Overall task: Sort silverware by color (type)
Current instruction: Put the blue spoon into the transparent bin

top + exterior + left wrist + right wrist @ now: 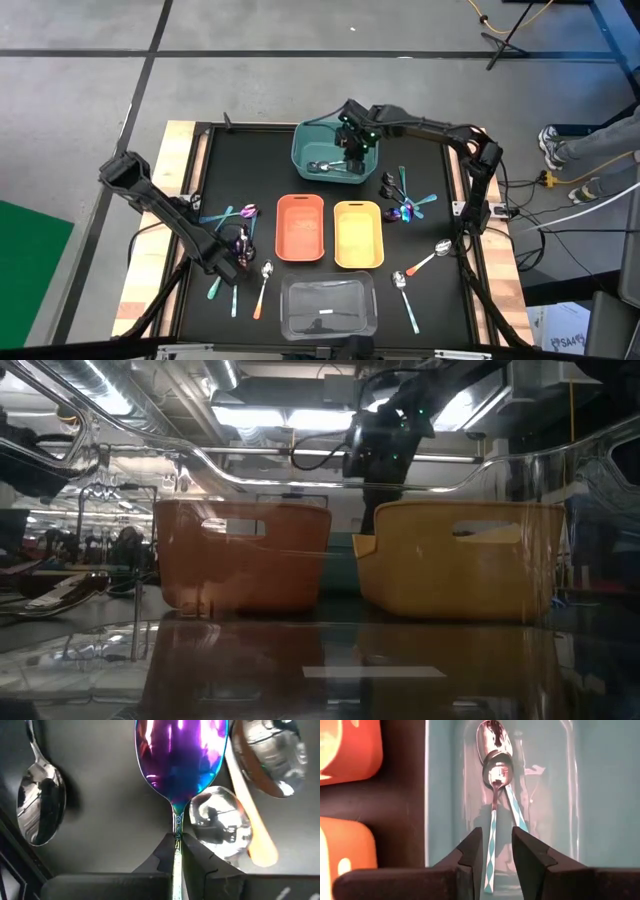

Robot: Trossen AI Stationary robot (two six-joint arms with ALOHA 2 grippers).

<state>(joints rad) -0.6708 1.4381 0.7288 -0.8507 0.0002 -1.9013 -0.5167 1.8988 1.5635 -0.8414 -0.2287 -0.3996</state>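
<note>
Teal bin — two teal-handled spoons inside.

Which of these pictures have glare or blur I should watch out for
Low view: the clear bin close to the lens warps the room and mirrors ceiling lights. Left wrist view: the purple spoon gleams; spoons beside it look soft. Right wrist view: two spoons in the teal bin are sharp, with mild reflections.

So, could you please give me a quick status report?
Left hand shut on iridescent spoon. Right hand over teal bin, nothing between its fingers. Nothing blocking.
</note>
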